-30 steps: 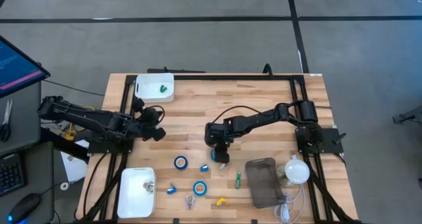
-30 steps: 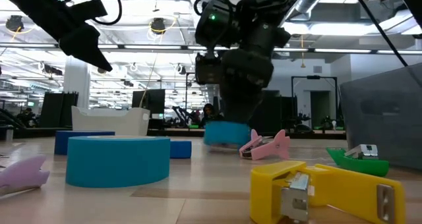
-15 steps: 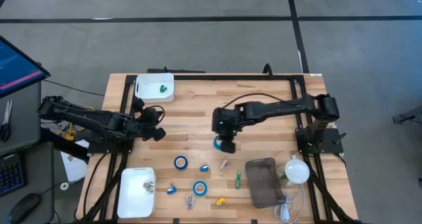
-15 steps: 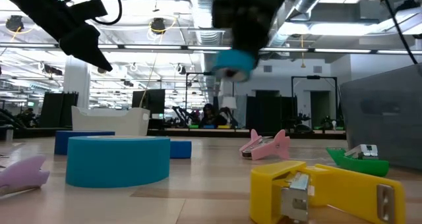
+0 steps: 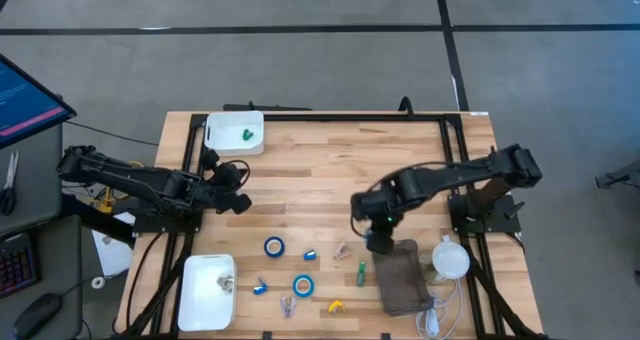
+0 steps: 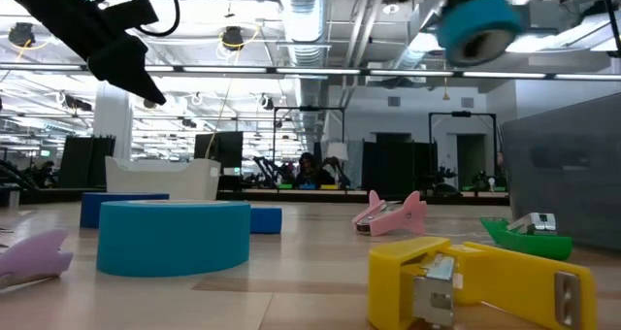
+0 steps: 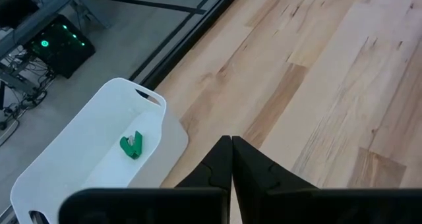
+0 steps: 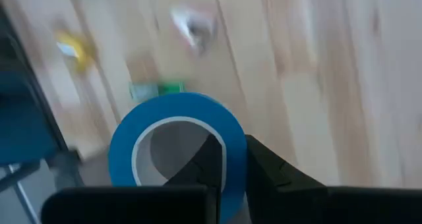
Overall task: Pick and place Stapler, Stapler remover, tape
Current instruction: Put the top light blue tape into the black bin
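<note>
Tape roll point(image 8: 177, 145) clamped in right tool point(image 5: 378, 238); left tool point(image 7: 231, 159) clenched, empty.

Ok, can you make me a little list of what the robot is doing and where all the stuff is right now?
right gripper: shut on a blue tape roll, held up in the air near the grey bin
left gripper: shut, empty, waiting at the table's left side
tape on table: two more blue rolls
top white bin: holds one small green thing
bottom white bin: holds one small thing, too small to name
loose bits: a yellow one, a green one, a pink one
</note>
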